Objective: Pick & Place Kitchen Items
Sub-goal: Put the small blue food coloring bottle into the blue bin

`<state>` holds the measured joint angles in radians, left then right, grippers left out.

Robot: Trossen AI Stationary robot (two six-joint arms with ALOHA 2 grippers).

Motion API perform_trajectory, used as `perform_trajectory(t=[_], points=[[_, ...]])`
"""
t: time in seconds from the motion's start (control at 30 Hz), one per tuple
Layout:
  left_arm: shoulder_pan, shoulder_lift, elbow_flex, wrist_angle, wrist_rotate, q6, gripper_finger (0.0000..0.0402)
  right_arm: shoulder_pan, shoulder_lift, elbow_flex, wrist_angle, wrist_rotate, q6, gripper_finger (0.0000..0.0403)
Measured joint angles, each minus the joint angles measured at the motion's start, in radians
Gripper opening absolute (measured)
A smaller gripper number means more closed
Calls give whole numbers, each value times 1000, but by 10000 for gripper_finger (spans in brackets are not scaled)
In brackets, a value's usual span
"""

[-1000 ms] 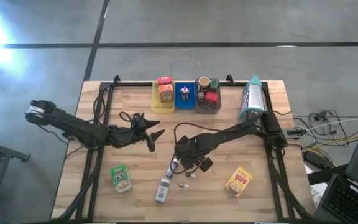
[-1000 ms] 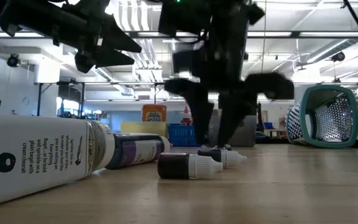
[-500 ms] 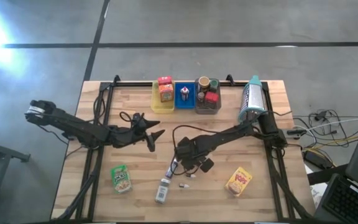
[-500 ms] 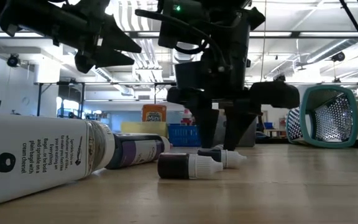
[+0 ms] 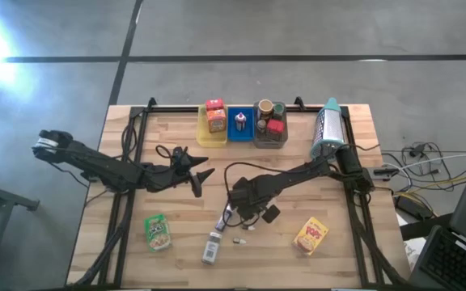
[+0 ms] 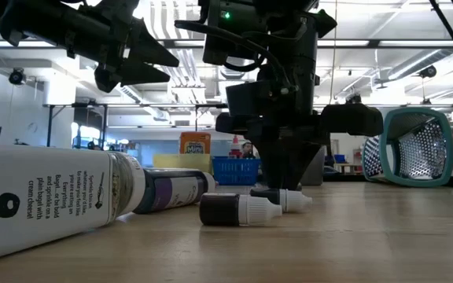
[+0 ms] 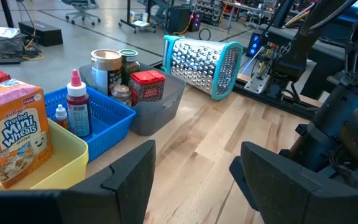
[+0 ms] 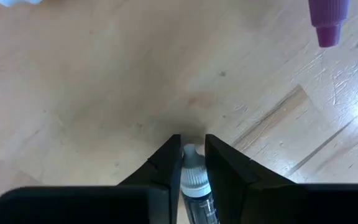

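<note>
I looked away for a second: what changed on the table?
The right gripper came down and closed its fingers on a small white-capped vial lying on the table. The left gripper stayed open, hovering; the other vial and the trays kept their places.

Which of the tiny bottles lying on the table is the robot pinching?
The farther tiny bottle, under the right gripper, sits between its jaws. The nearer dark one lies free.

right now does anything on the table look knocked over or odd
Yes. The silver perforated grater with teal rim lies on its side beside the grey tray. Several small bottles lie flat near the front, including the white-labelled jar. The right claw pinches a white-capped vial.
</note>
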<state>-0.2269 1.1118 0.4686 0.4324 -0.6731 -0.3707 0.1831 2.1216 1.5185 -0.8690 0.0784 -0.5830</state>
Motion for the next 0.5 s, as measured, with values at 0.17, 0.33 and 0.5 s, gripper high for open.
perform_trajectory(t=[0.17,0.33,0.5], points=[[0,0,0,0,0,0,243,0,0,2,-3,4,-47,57],[0,0,0,0,0,0,243,-7,0,3,-2,19,-54,87],[0,0,0,-4,0,0,243,-8,0,5,-18,42,-60,125]])
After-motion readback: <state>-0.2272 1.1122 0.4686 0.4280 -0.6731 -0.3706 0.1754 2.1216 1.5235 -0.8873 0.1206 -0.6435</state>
